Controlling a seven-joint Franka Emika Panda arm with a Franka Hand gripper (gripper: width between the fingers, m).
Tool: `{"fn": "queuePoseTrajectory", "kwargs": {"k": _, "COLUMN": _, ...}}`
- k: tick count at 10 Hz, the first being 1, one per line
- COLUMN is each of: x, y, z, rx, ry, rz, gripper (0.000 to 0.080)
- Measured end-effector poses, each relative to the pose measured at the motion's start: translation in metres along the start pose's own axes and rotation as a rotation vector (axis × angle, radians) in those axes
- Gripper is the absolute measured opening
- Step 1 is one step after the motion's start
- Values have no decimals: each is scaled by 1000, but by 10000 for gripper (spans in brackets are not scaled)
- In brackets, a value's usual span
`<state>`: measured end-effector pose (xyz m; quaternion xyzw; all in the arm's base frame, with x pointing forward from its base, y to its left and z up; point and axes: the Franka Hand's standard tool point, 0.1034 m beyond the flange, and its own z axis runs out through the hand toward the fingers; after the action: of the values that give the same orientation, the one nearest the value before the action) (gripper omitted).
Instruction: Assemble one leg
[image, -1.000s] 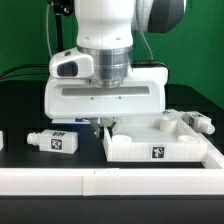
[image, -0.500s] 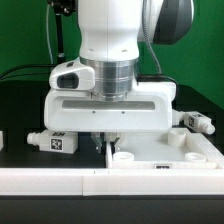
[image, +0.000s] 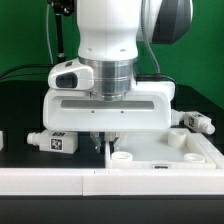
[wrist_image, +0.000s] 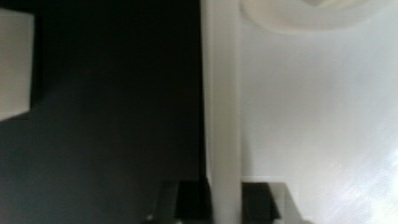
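my gripper (image: 103, 140) hangs low over the black table (image: 20, 105), at the near left edge of the white tabletop (image: 175, 152). in the wrist view my gripper (wrist_image: 224, 196) straddles the tabletop's raised rim (wrist_image: 221, 90). one finger is on the dark table side and the other is on the white inner side. the jaws are drawn in to a narrow gap and both pads look pressed against the rim, so my hold is on the tabletop and on no leg.

the leg (image: 55, 141) lies on its side on the table, toward the exterior view's left of my fingers. its black-and-white tag faces the near side. it lies just beside the tabletop's left edge and clear of my jaws.

a second leg (image: 199, 122) lies at the tabletop's far corner on the exterior view's right, well apart from me.

a round socket (image: 122, 157) shows in the tabletop's near left corner, close to my fingers. the wrist view shows the socket (wrist_image: 311, 14) just inside the rim.
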<state>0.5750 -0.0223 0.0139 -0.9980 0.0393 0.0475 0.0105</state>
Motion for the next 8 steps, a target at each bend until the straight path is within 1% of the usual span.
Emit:
{"fn": "queuePoseTrajectory", "kwargs": {"k": 2, "x": 13, "y": -2, "z": 2, "rx": -1, "ry": 8, "rz": -6, "gripper": 54}}
{"fn": "queuePoseTrajectory", "kwargs": {"k": 4, "x": 13, "y": -2, "z": 2, "rx": -2, "ry": -12, "rz": -12, "gripper": 54}}
{"fn": "queuePoseTrajectory", "kwargs": {"k": 6, "x": 12, "y": -2, "z": 1, "rx": -10, "ry": -28, "rz": -17, "gripper": 54}}
{"fn": "queuePoseTrajectory", "kwargs": {"k": 7, "x": 12, "y": -2, "z": 1, "rx": -9, "ry": -27, "rz": -18, "gripper": 54}}
{"fn": "queuePoseTrajectory", "kwargs": {"k": 8, "x": 12, "y": -2, "z": 1, "rx": -9, "ry": -27, "rz": -18, "gripper": 214}}
